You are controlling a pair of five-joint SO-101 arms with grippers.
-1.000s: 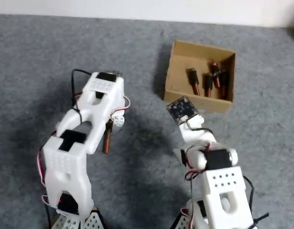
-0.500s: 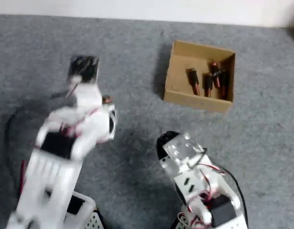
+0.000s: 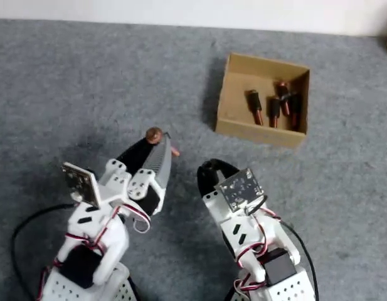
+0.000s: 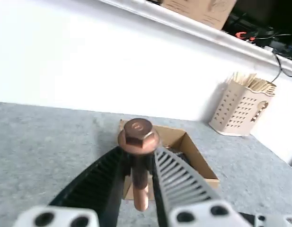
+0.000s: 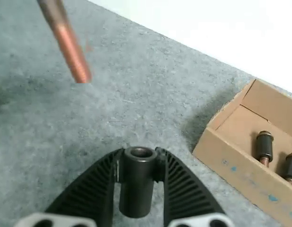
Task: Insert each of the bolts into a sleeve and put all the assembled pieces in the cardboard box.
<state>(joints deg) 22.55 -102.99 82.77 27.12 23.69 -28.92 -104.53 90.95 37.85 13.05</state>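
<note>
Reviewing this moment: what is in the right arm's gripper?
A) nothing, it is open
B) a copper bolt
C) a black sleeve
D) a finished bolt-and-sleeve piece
C: in the right wrist view the black sleeve stands clamped in the right gripper, hollow end up, while the copper bolt is in the left gripper.

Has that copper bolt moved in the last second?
Yes. The bolt, clamped in the left gripper, has travelled closer to the cardboard box, which has stayed put in the high view.
</note>
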